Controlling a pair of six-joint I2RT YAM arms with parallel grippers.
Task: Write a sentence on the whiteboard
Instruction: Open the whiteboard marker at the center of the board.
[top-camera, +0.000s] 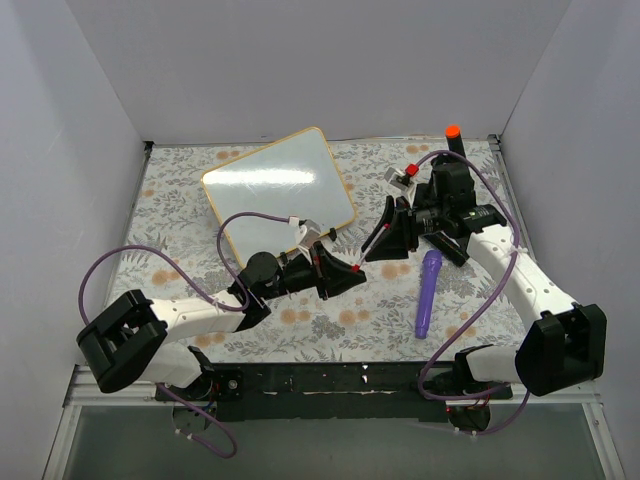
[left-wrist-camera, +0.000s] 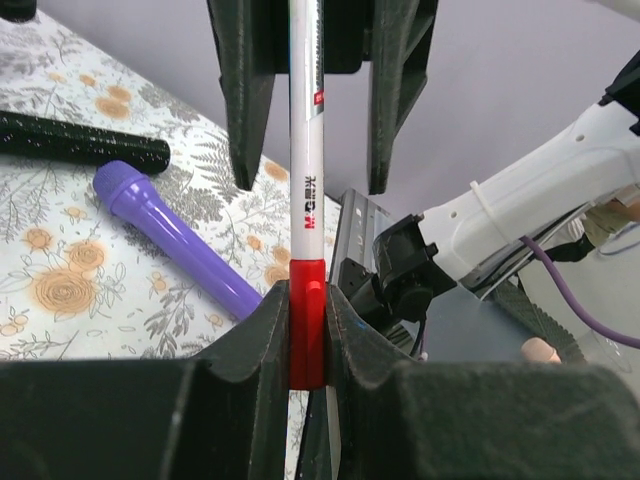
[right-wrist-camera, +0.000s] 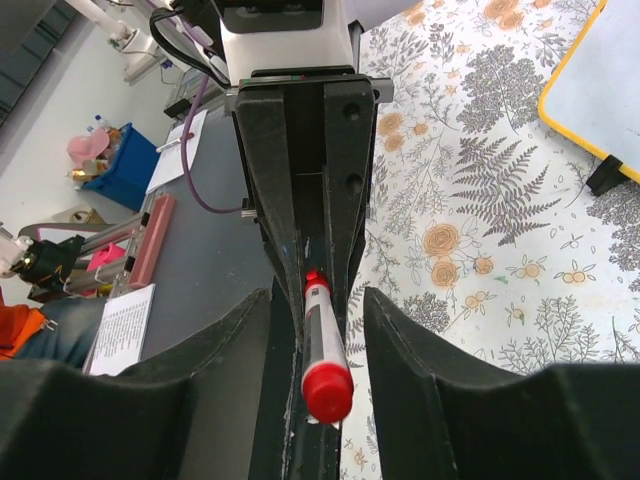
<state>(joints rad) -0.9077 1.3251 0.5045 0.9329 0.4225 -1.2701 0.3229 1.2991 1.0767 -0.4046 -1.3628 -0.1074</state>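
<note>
Two hands, one marker, nothing written yet. Whiteboard (top-camera: 278, 190) lies blank on the floral worktop (top-camera: 180, 200), slightly left of centre, with its near edge just beyond the left hand (left-wrist-camera: 307, 320). That hand is clamped narrow on a red section of the marker (left-wrist-camera: 307, 150), probably the cap. The white barrel runs on to the right hand (right-wrist-camera: 318, 310), whose jaws stand half wide on either side of it, with a gap on both sides and no contact.

Looks like an uncapping step. Risks:
- Right jaws land unevenly and lever the barrel askew.
- Smooth barrel slips on the pull.
- Purple toy microphone lies just right, where a wide swing could knock it.
- Board is loose and may slide under the tip.
</note>
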